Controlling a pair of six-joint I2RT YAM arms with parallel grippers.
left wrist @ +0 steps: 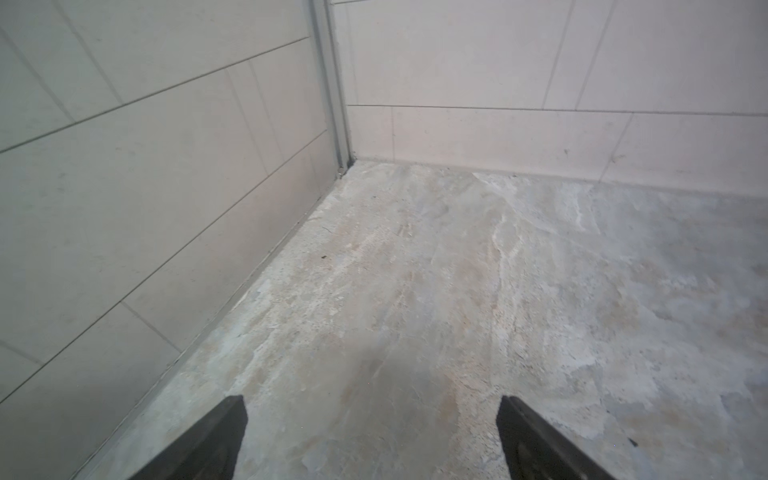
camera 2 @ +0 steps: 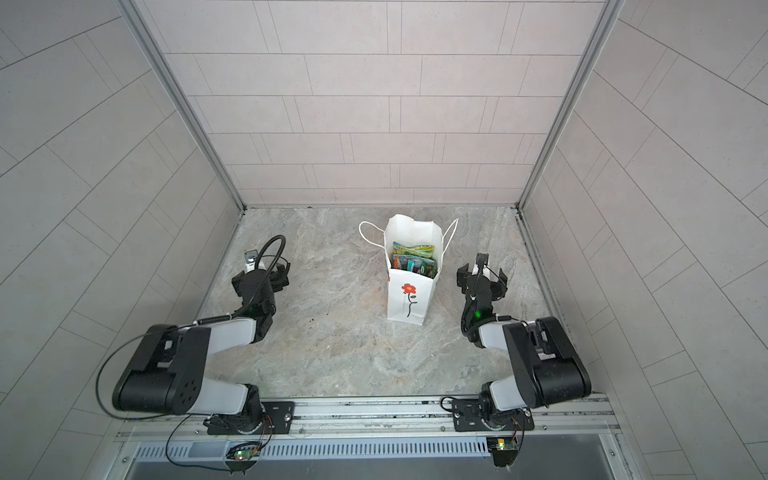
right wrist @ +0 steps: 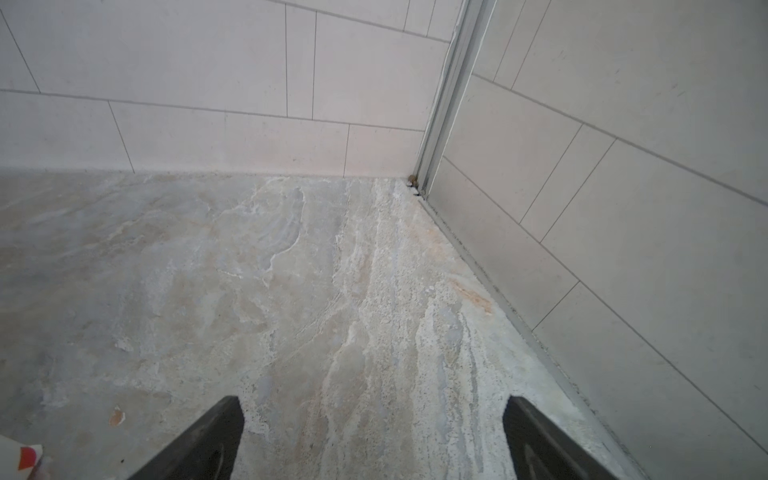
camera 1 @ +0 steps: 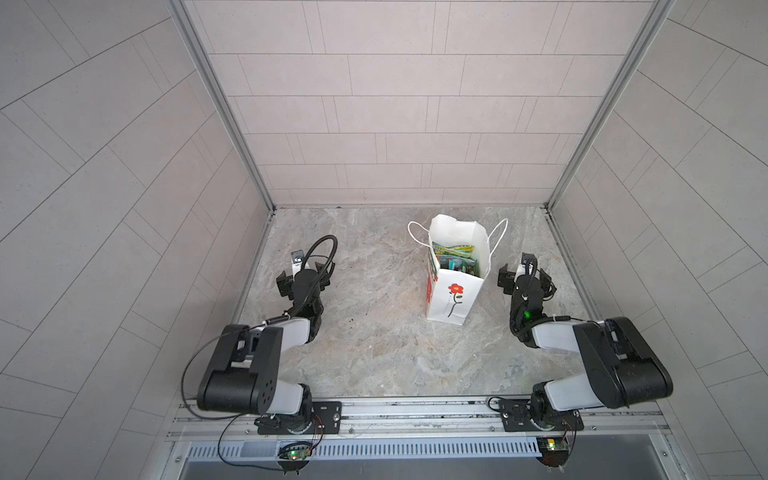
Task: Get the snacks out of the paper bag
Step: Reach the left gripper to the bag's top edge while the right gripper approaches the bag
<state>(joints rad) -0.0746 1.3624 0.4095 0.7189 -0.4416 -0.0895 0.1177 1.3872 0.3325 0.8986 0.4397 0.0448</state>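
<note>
On your left, the black left gripper (left wrist: 372, 401) hovers low over the grey marbled tabletop (camera 1: 365, 357) near the left wall. Its jaws are spread wide with nothing between them, and it is well apart from the bag. Right of centre, toward the far wall, the tall white paper bag with cord handles and a red flower print (camera 1: 453, 299) stands upright with its mouth open. The snacks, flat glossy packets in green-yellow, teal and orange-red (camera 1: 455, 259), all sit inside it on edge; none lies on the table. Just beside the bag's right side hangs the black right gripper (right wrist: 372, 400), jaws likewise spread and empty, pointing toward the far right corner.

You are at the very start, I judge. Next, raise the nearer claw above the bag's mouth and come straight down onto a packet's top edge. The light bag may tip or lift, so steady it with the other.
</note>
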